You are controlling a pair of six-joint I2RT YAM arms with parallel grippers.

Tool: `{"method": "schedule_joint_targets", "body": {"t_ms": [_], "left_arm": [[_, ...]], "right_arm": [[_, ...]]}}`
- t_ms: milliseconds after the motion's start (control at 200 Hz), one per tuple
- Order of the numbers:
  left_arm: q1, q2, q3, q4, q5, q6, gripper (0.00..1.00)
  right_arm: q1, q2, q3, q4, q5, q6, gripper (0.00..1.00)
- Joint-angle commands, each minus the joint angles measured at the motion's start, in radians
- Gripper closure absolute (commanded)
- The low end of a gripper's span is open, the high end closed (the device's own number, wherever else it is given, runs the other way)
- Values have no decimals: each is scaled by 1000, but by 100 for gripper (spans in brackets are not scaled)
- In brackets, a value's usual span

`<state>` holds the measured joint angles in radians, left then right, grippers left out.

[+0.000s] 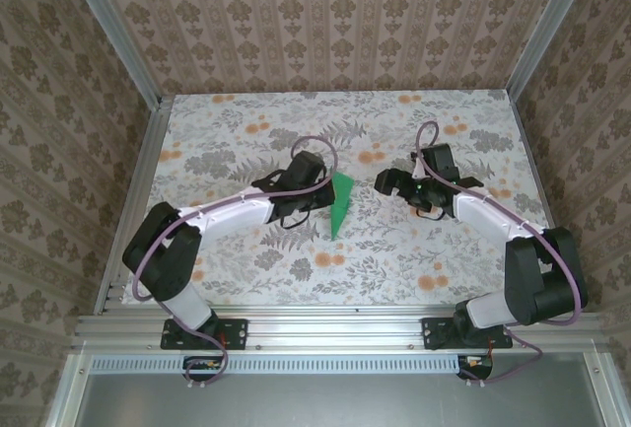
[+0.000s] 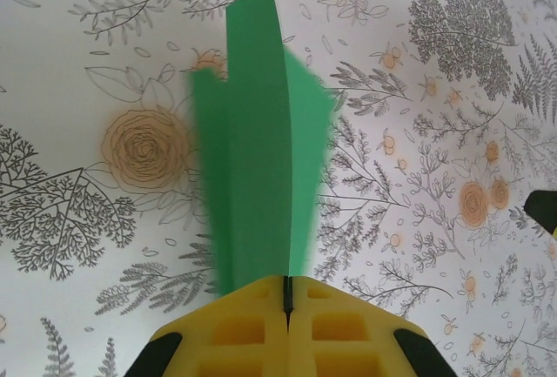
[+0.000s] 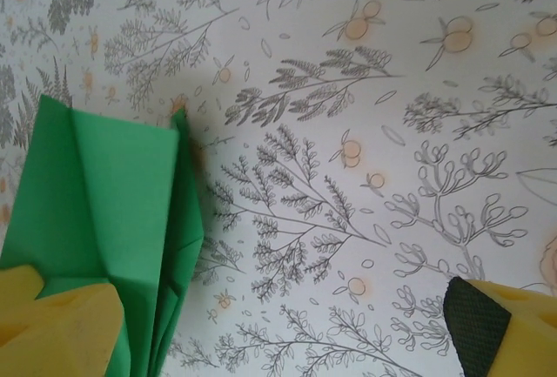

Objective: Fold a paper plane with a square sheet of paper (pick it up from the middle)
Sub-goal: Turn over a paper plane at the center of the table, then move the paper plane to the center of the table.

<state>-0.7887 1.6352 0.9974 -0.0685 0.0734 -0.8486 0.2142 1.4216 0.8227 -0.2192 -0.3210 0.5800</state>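
Progress: the green sheet is already a narrow, pointed paper plane (image 1: 340, 205) with a centre crease. The folding looks essentially done, and what is probably left is opening the wings or setting it down.
Left end effector (image 2: 287, 297): pads pressed together on the plane's folded layers.
Right end effector (image 3: 278, 329): spread wide and holding nothing, just beside the plane.
Plane location: the middle of the floral surface (image 1: 424, 254), between the arms, tip toward the near edge.
Edges: the surface borders and the wallpapered walls (image 1: 325, 13) are well apart from the plane.
Room: open surface on every side.
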Motion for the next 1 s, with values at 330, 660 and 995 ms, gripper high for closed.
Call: {"method": "schedule_joint_targets", "body": {"t_ms": [330, 660, 995], "left_arm": [[121, -40, -293, 347, 62, -141, 98], [141, -75, -386, 403, 52, -184, 97], [143, -64, -388, 404, 63, -175, 98]], "right_arm": [[258, 105, 129, -92, 125, 66, 28], [482, 282, 346, -195, 248, 31, 60], [521, 409, 466, -260, 252, 6, 74]]}}
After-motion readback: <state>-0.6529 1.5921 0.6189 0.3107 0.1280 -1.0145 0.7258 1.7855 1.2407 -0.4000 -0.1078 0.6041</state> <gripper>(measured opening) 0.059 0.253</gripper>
